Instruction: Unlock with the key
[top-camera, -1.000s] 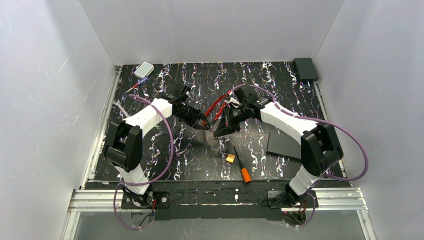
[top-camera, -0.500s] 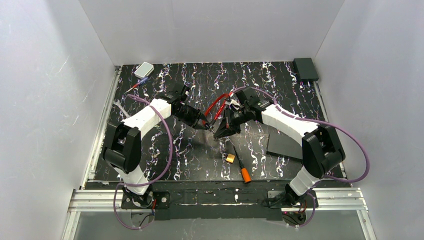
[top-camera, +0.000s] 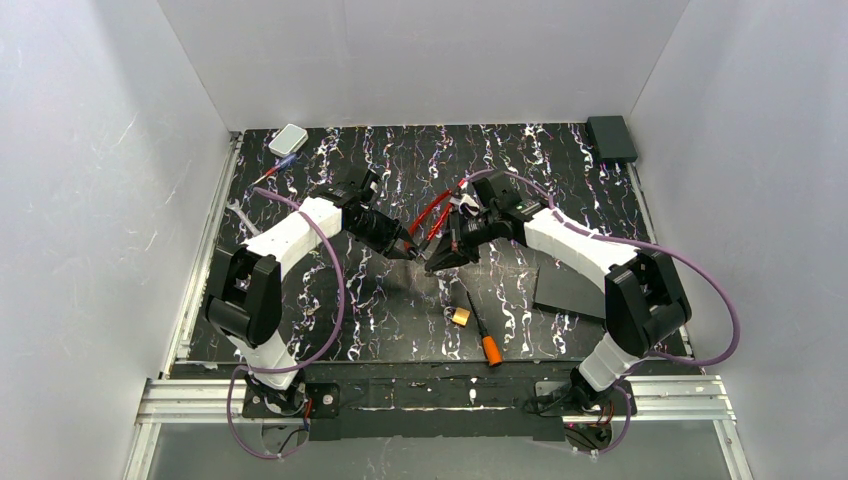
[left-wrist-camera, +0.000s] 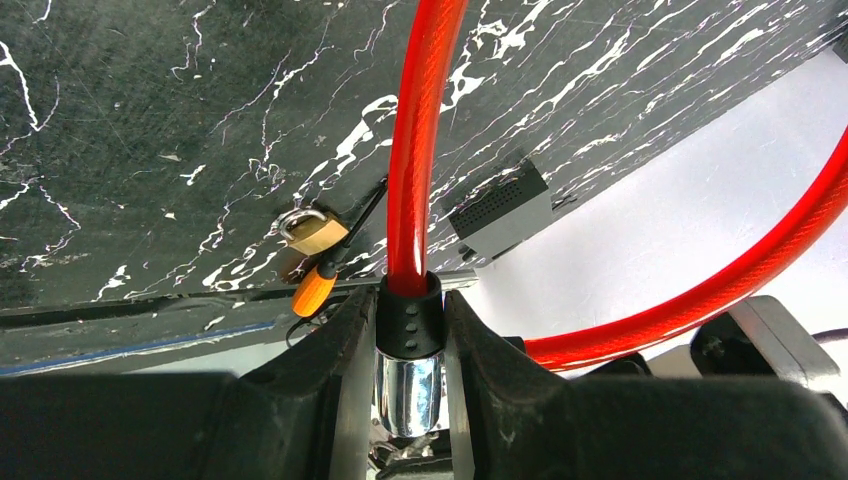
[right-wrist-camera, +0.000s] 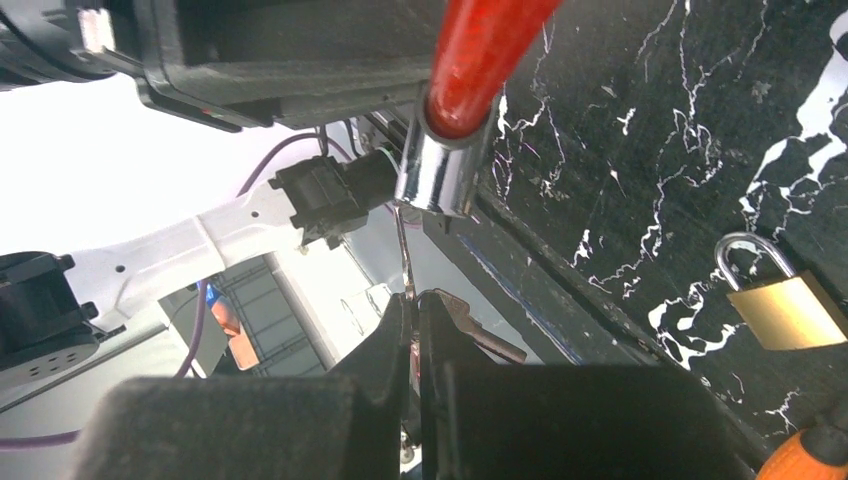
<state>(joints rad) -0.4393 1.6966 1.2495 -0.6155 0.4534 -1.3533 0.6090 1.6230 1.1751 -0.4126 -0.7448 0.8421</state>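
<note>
Right pincer (right-wrist-camera: 415, 310) pressed together on the key (right-wrist-camera: 404, 255), its thin silvery blade rising toward 12 o'clock to the mouth of the chrome lock barrel (right-wrist-camera: 438, 165). Left pincer (left-wrist-camera: 410, 310) clamped around that same barrel at its black collar. Red cable (left-wrist-camera: 415, 130) leaving toward 12 o'clock, a second run of it passing at 3 o'clock. Both pincers raised above the counter (top-camera: 400, 320) near its middle, tips meeting head-on.

Progress, as judged: key in hand, lock lifted and steadied, blade tip at or just inside the keyhole; depth of entry not to be told. Left to do: full insertion, the turn, release of the cable end.

Room: brass padlock (top-camera: 460, 317) and orange-handled screwdriver (top-camera: 482, 338) lying at 6 o'clock of the meeting point, apart from both pincers. Dark slab (top-camera: 570, 290) at 4 o'clock, by the right forearm. Bare counter at 12 and 9 o'clock; walls (top-camera: 100, 200) well apart on three sides. Tightest spot probably between the two wrists, with little slack for a twist without dragging the cable.
</note>
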